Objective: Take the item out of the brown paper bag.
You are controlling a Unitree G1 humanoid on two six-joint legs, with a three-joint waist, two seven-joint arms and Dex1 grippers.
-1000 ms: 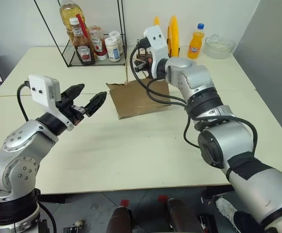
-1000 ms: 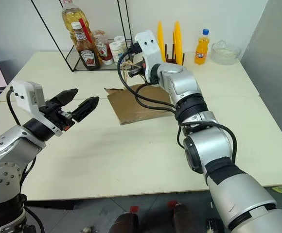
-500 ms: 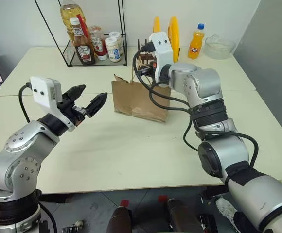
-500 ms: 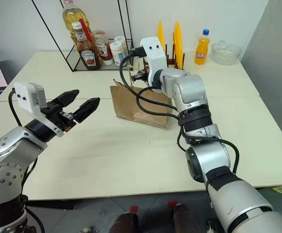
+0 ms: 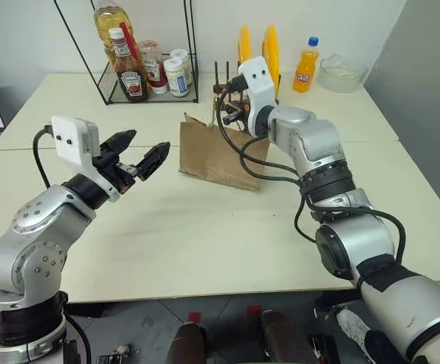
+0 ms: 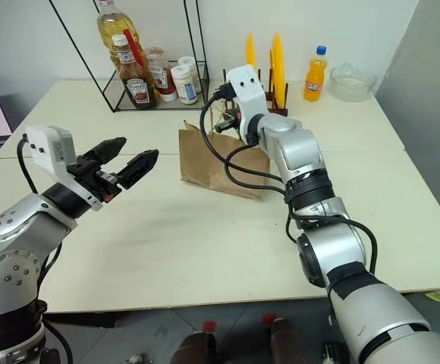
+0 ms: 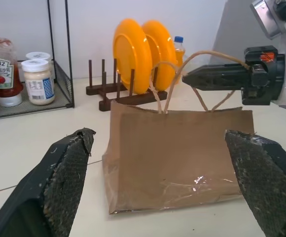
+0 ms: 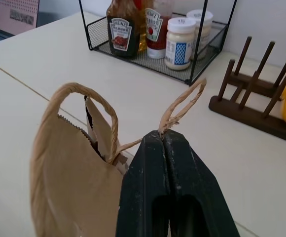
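We record one brown paper bag (image 7: 177,158), standing upright on the cream table (image 5: 205,235) near the middle, its mouth uppermost and its string handles (image 7: 202,79) rising above the top edge. Our right gripper (image 8: 163,140) is clamped shut on one of those handles, pinching the string between its two black fingers just above the bag's mouth; the other handle (image 8: 79,108) loops free beside it. Our left gripper (image 5: 140,152) hangs in the air off the bag's left side, apart from it, fingers spread wide and pointing toward the bag, touching nothing. The item to be taken out we cannot see; the bag's mouth shows only a dark gap in the right wrist view, so its place inside cannot be confirmed. Behind the bag we list a wooden dish rack (image 7: 128,94) holding two yellow plates (image 7: 133,61), an orange soda bottle (image 5: 306,65) with a blue cap, and a clear bowl (image 5: 342,73) at the far right corner. At the far left stands a black wire rack (image 5: 148,87) with a ketchup bottle (image 5: 129,72), an oil bottle (image 5: 110,19) and white jars (image 5: 177,76).
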